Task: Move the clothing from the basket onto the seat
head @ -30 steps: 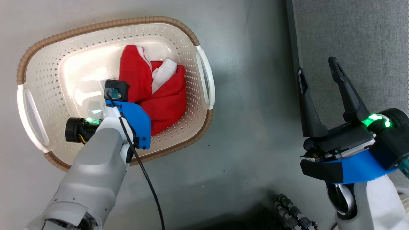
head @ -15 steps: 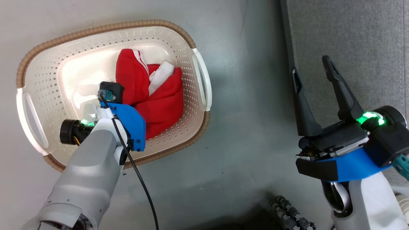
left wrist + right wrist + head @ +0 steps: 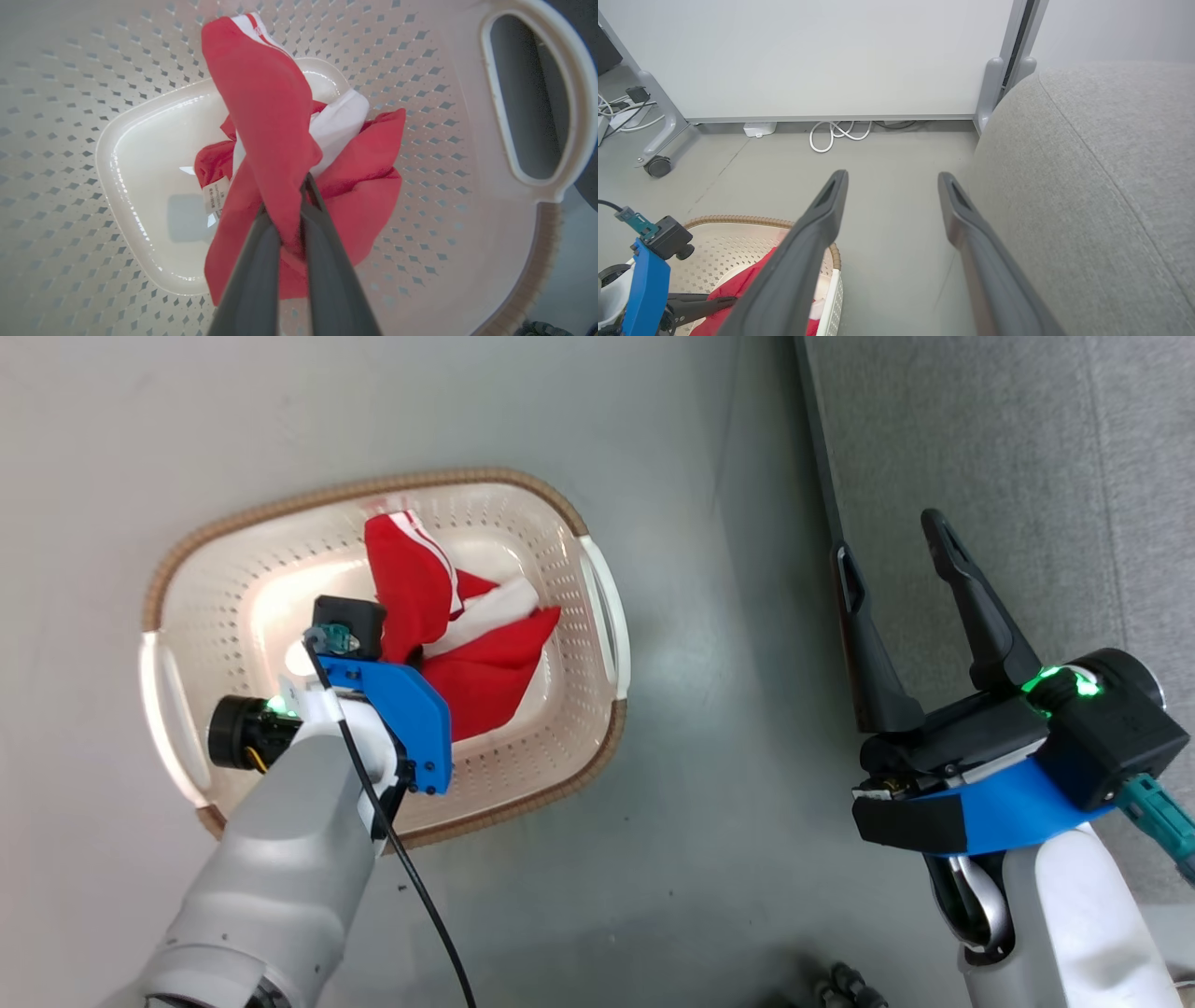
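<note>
Left gripper (image 3: 287, 196): my two fingers are pressed together on a fold of the clothing (image 3: 266, 102), with red fabric bunched between them and draped over the tips.
Where the clothing is: inside the basket (image 3: 420, 93), gathered around my pinch. The basket's glossy pale bottom shows to the left of it in my left wrist view.
Long axis: one long red strip runs from my fingertips straight up that view. It ends in a white-striped edge against the perforated far wall.
Other lobes: a broader red flap points right, toward the oval side handle (image 3: 528, 98), and a white fold is tucked between the flap and the strip. A small white care tag (image 3: 216, 190) hangs at the left of the bundle.
Contact below: I cannot tell whether the lower folds rest on the basket bottom or hang just above it.
Basket edges: the brown woven rim (image 3: 280, 511) rings the bundle on every side, and the walls stand apart from the fabric except at the striped end.
Right gripper (image 3: 887, 537): my fingers are spread wide apart, pointing up the head view over the near edge of the seat (image 3: 1027, 476).
Open room: a strip of bare grey floor (image 3: 709, 784) lies between the basket's handle side and the seat. The seat's grey top is broad beside my right fingers.
Farther out: a pale wall panel (image 3: 808, 56) with a coiled white cable (image 3: 836, 135) at its foot.
</note>
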Robot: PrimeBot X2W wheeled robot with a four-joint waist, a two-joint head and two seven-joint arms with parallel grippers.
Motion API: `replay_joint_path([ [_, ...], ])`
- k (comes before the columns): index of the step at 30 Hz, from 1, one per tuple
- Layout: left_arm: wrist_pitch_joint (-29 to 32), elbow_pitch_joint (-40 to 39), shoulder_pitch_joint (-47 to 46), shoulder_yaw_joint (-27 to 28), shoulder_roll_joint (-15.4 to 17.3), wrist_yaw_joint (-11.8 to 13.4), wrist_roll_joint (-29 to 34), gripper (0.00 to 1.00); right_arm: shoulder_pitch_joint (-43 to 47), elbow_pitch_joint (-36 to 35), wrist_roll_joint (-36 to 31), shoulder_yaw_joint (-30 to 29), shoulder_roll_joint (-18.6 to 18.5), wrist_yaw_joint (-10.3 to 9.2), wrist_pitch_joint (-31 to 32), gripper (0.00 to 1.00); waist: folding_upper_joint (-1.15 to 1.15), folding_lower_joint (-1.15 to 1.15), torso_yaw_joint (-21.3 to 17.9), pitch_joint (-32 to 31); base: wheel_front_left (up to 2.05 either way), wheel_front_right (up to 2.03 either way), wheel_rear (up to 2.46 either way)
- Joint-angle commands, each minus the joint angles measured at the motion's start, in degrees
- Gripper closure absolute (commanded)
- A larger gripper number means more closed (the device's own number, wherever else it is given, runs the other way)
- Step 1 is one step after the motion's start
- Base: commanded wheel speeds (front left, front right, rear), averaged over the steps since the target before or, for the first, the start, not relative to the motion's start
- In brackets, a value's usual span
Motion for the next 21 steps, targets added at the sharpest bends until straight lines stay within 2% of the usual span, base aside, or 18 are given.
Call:
replay_joint_path([
  [1,-1.08,-0.03,1.22,-0.20,-0.39,-0.41,-0.46,1.00,-0.22,0.70,-0.26,0.07,0.03,0.01,0.06,0.00,0.00,0.00,1.59,-4.05,0.00,0.00,0.00],
  [13,-5.36,-7.77,8.05,-4.86,-1.69,-1.94,-3.82,1.00,2.80,5.09,1.01,1.41,0.01,0.01,1.64,0.00,0.00,0.00,5.27,-20.69,0.00,0.00,0.00],
  [21,-6.84,-12.44,10.10,-8.86,-1.68,-2.14,-6.70,1.00,5.19,6.70,1.26,1.07,0.01,0.01,3.30,0.00,0.00,0.00,7.36,-28.10,0.00,0.00,0.00],
])
